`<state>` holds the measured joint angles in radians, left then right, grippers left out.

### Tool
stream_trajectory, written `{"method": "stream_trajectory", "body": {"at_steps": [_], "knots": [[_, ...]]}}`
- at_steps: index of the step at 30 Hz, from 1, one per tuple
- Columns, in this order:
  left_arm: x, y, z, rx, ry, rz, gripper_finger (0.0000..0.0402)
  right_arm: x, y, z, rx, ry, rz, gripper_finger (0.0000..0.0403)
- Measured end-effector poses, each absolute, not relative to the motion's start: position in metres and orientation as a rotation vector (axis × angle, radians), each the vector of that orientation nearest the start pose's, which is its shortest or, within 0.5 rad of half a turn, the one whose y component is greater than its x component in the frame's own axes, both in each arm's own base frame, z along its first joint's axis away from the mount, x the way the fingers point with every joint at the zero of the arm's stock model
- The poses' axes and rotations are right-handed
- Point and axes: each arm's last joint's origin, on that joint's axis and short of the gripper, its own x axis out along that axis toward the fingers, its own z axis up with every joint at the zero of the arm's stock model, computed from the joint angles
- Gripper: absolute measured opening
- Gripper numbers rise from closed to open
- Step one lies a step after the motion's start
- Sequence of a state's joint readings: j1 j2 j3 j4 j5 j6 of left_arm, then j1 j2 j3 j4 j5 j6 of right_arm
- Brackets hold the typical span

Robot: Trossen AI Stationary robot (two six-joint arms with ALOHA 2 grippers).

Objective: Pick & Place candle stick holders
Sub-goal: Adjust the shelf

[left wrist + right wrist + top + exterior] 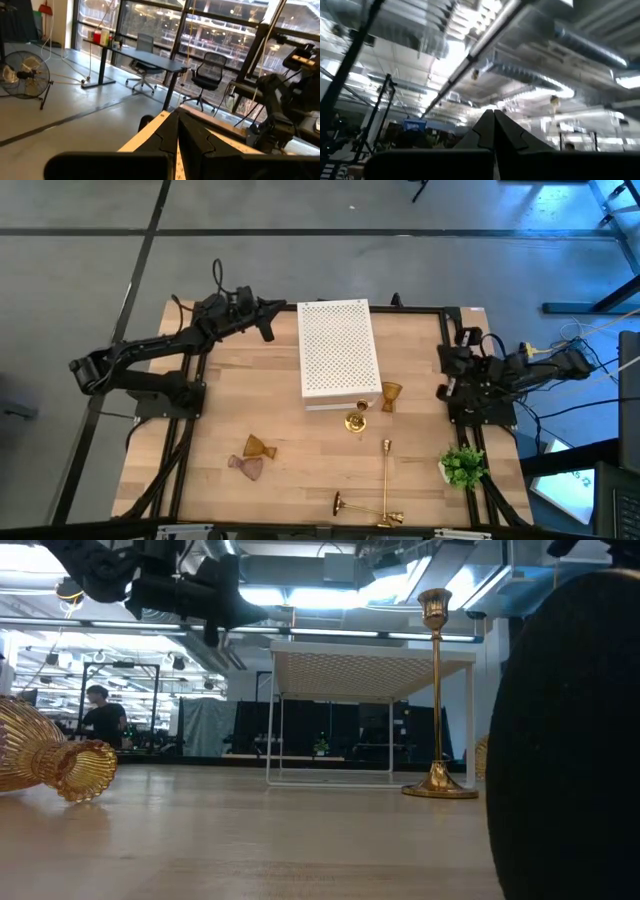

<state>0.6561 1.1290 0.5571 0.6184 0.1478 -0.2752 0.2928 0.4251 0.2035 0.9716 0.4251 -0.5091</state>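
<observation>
Your left end effector [268,330] and right end effector [443,392], both pressed together and empty, flank the white perforated box [338,352]; candle stick holders [385,480] await pickup.

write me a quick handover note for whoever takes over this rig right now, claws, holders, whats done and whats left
Left claw: shut, empty, at the table's far left edge beside the white perforated box.
Right claw: shut, empty, parked at the right edge.
Holders: amber glass one and a brass one at the box's near end; amber and pinkish glass ones lying near left; two other brass ones lying at the near edge.
Done: nothing held.
Left: all visible holders.
</observation>
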Motion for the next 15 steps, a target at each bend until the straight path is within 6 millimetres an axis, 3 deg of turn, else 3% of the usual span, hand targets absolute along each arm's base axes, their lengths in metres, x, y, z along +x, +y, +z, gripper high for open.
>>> {"method": "stream_trajectory", "body": {"at_steps": [9,15], "knots": [[0.189,0.164,0.252,-0.285,-0.066,0.530,0.0006,0.128,0.018,0.294,-0.089,-0.322,-0.516,0.0001],[0.184,0.183,0.237,-0.338,-0.035,0.598,0.0006,0.141,0.020,0.299,-0.048,-0.136,-0.531,0.0001]]}}
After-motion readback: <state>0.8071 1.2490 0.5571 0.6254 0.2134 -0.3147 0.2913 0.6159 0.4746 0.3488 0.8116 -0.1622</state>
